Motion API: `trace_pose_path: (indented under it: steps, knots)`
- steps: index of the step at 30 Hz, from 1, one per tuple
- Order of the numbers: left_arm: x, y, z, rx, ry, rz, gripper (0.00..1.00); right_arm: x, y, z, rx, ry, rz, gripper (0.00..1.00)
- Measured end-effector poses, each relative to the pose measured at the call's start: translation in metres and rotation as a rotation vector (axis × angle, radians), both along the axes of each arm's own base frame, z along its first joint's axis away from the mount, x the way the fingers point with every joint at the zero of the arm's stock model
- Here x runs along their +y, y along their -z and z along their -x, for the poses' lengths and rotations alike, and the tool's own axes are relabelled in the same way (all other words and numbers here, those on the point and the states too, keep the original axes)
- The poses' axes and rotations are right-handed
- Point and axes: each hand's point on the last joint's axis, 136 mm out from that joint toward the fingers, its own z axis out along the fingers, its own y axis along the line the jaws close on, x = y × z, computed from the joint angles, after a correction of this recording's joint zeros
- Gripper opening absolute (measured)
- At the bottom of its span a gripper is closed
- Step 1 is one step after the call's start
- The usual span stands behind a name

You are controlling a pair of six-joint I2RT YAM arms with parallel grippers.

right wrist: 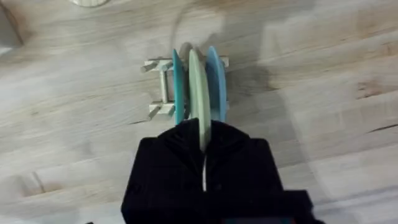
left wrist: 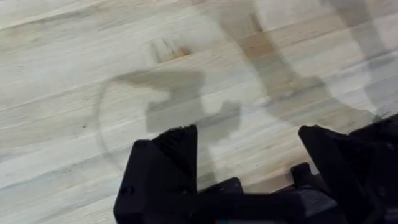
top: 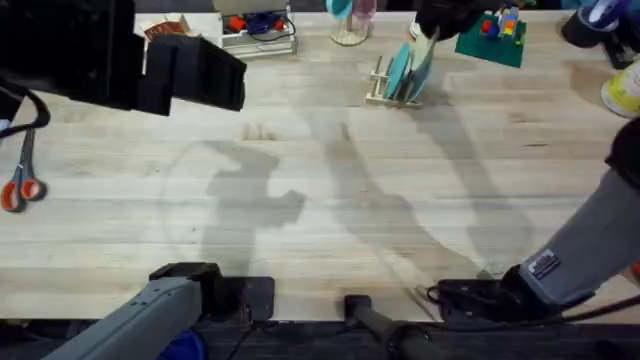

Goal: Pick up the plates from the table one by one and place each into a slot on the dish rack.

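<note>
— So where are the plates?

— Two stand on edge in the dish rack (right wrist: 163, 87), side by side: a teal plate (right wrist: 178, 84) and a light blue plate; a pale cream-yellow plate (right wrist: 198, 93) is being lowered between them. In the overhead view the dish rack (top: 381, 88) sits toward the far edge of the tabletop (top: 320, 200), right of centre, with the plates leaning a little.

— Is anything holding them?

— Yes. The right end effector (right wrist: 203, 149) is clamped on the rim of the pale cream-yellow plate; its black fingers (right wrist: 174, 155) are pressed together with the plate's edge pinched between them. From above, that arm shows as a dark blur just over the rack.

— And the other arm?

— The left end effector (left wrist: 249, 168) hangs over bare wood well apart from the rack, its two black fingers (left wrist: 165, 168) spread wide with nothing between them. Its shadow falls on the planks below.

— What else lies around?

— Orange-handled scissors (top: 20, 185) rest near the left edge of the tabletop. At the far edge there is a white wire basket (top: 258, 35) of coloured items left of the rack, and a green board with toy bricks (top: 495, 38) to the rack's right.
</note>
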Motion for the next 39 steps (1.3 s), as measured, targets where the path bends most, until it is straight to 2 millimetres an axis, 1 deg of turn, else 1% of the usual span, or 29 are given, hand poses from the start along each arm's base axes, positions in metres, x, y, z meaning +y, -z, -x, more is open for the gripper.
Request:
trace_pose_path:
  steps: [7,14,21,34,37,39]
  knots:
    - [0.0,0.0,0.0,0.0,0.0,0.0,0.995,0.002,0.028,-0.006,0.06,-0.003,0.02,0.031]
    - [0.0,0.0,0.0,0.0,0.0,0.0,0.995,0.003,0.038,-0.011,0.069,-0.004,0.023,0.031]
    - [0.0,0.0,0.0,0.0,0.0,0.0,0.994,0.004,0.058,-0.013,0.111,-0.004,0.035,0.031]
    - [0.0,0.0,0.0,0.0,0.0,0.0,0.995,0.005,0.058,-0.014,0.11,-0.005,0.035,0.031]
    - [0.0,0.0,0.0,0.0,0.0,0.0,0.994,0.005,0.058,-0.014,0.109,-0.005,0.035,0.049]
    - [0.0,0.0,0.0,0.0,0.0,0.0,0.995,0.005,0.058,-0.014,0.109,-0.005,0.035,0.079]
